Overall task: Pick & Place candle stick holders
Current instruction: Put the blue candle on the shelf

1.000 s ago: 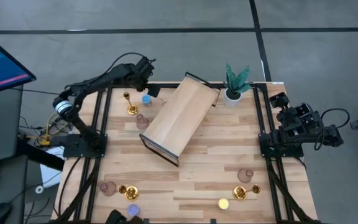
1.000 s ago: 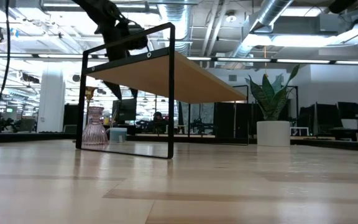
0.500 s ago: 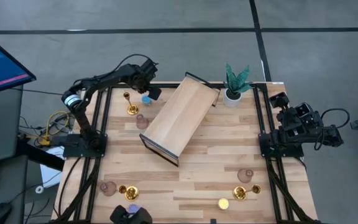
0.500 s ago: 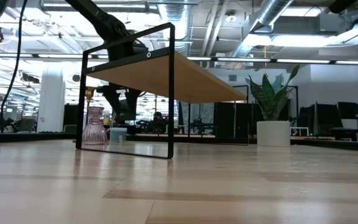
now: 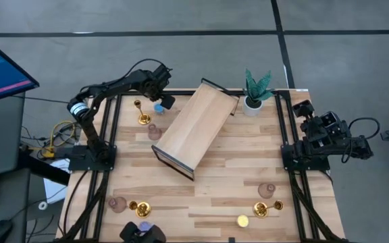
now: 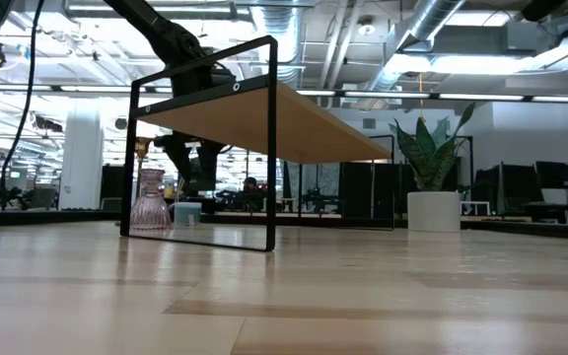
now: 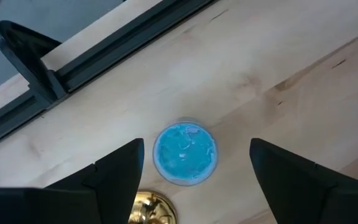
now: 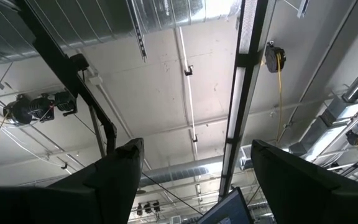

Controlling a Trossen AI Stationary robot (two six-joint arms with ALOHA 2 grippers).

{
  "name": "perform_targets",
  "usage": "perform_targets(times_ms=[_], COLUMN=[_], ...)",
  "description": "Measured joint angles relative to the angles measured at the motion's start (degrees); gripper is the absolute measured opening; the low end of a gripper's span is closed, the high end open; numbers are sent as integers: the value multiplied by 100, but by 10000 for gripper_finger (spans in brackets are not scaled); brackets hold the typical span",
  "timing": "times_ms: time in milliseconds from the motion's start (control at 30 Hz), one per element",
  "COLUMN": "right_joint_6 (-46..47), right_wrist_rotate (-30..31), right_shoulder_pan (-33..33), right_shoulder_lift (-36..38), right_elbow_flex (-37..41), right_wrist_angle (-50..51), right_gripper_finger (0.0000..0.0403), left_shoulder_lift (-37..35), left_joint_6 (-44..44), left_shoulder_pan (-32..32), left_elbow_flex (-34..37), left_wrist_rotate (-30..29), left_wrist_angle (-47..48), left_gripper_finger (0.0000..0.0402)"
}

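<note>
Near table edge, high view: pink holder (image 5: 118, 204), gold stemmed holder (image 5: 141, 208), a violet one (image 5: 144, 227); farther right, yellow holder (image 5: 242, 221), a second gold stemmed piece (image 5: 263, 210), another pink holder (image 5: 267, 190).

Mid-table: tilted wooden shelf (image 5: 196, 126) on black frame.

Far left corner: small blue candle holder (image 7: 185, 154), round, beside a gold holder's base (image 7: 150, 209); a third pink holder (image 5: 154, 131) near. Left gripper (image 5: 161, 102) hovers directly above the blue one, fingers (image 7: 120, 171) spread wide, nothing held.

Blue piece probably light, rigid, smooth-walled, likely breakable. Best taken across its round sides, squarely, with modest squeeze.

Right gripper (image 5: 309, 115) parked off the table's right edge, fingers apart, empty, pointing at ceiling.
</note>
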State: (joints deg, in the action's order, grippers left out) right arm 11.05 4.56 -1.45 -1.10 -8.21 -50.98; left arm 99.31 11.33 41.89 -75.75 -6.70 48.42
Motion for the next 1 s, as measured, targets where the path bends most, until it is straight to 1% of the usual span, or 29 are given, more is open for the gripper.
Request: perform_targets(times_ms=[100,333,533,633,767,900,1000], right_joint_6=[-2,-51,-52,-50,-50,-50,-49], right_wrist_rotate=[0,1,0,1,2,2,2], right_shoulder_pan=[-2,-1,-2,-1,-2,-2,-2], right_shoulder_lift=[0,0,0,0,0,0,0], right_elbow_flex=[0,0,0,0,0,0,0], right_wrist_angle=[0,76,105,105,103,104,103], right_gripper_finger=[286,286,286,286,286,286,286], left_shoulder_lift=[0,4,34,141,184,248,411], left_joint_6=[2,111,116,113,80,61,67], left_shoulder_pan=[-2,-7,-32,-39,-50,-47,-46], left_elbow_flex=[26,327,462,550,553,550,549], left_wrist_rotate=[-11,80,77,68,-167,-164,-30], left_wrist_angle=[-14,-47,-400,-412,-494,-568,-532], left_gripper_finger=[294,294,294,294,294,294,294])
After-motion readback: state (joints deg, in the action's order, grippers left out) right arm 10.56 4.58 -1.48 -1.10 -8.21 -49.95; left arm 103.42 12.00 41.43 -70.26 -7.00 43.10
